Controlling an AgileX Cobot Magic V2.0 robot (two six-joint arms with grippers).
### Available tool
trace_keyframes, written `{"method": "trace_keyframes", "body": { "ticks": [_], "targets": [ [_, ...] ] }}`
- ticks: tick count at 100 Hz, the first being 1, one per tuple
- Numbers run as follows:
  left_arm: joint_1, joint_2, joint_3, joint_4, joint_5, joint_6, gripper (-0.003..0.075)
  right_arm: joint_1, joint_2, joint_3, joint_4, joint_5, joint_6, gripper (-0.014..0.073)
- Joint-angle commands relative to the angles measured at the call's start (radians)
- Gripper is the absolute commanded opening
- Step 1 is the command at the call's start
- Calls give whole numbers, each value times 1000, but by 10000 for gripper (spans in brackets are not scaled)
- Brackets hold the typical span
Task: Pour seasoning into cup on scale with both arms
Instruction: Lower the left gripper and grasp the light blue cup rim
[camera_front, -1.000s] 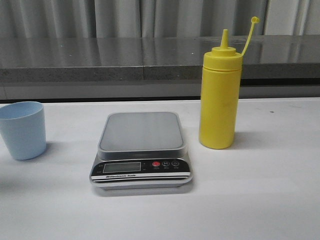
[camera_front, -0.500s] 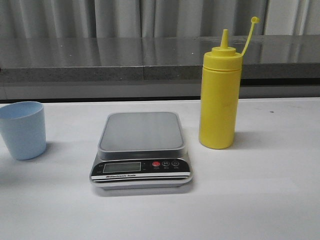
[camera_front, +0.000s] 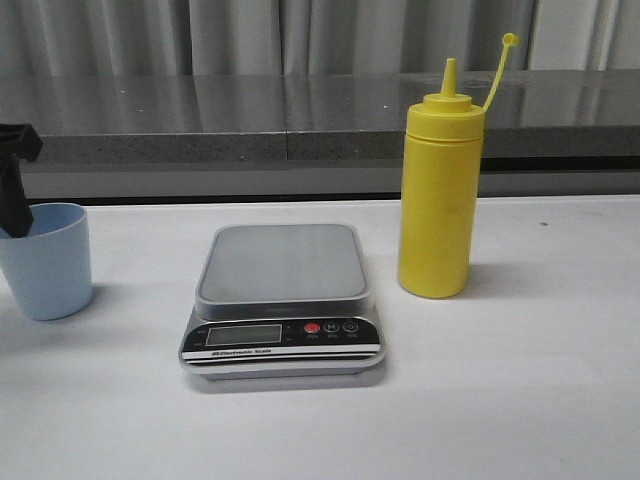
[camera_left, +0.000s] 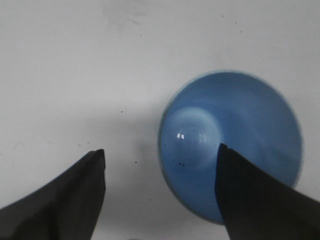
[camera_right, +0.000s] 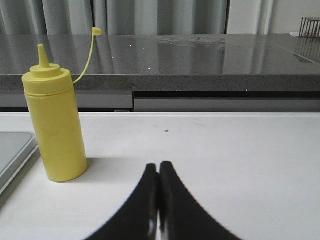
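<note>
The light blue cup (camera_front: 46, 262) stands on the white table at the far left. One black finger (camera_front: 14, 190) of my left gripper reaches down to the cup's rim. In the left wrist view my left gripper (camera_left: 160, 156) is open above the cup (camera_left: 240, 150), one finger over its inside and the other outside it. The silver-grey scale (camera_front: 283, 262) sits in the middle with nothing on its platform. The yellow seasoning bottle (camera_front: 438, 200) stands upright right of the scale, cap strap up. My right gripper (camera_right: 159, 167) is shut and empty, well above the table, to the right of the bottle (camera_right: 55, 127).
A grey stone ledge (camera_front: 300, 120) with curtains behind runs along the back of the table (camera_front: 520, 380). The scale's corner (camera_right: 15, 150) shows beside the bottle in the right wrist view.
My left gripper has come into the front view from the left and now hangs over the cup. The cup, scale and bottle have not moved.
</note>
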Motion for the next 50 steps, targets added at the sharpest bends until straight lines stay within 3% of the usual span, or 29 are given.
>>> {"method": "trace_keyframes", "body": {
  "ticks": [1,22,50],
  "targets": [
    [2,-13,-32,-17,-58,-7,451,-5,-19,-21,-8,-84,0,-67],
    [2,3,-32,-23,-84,-7,352,-5,-19,-21,-8,-84,0,-67],
    [2,4,-32,-27,-116,-7,20,-5,-19,-21,-8,-84,0,-67]
  ]
}}
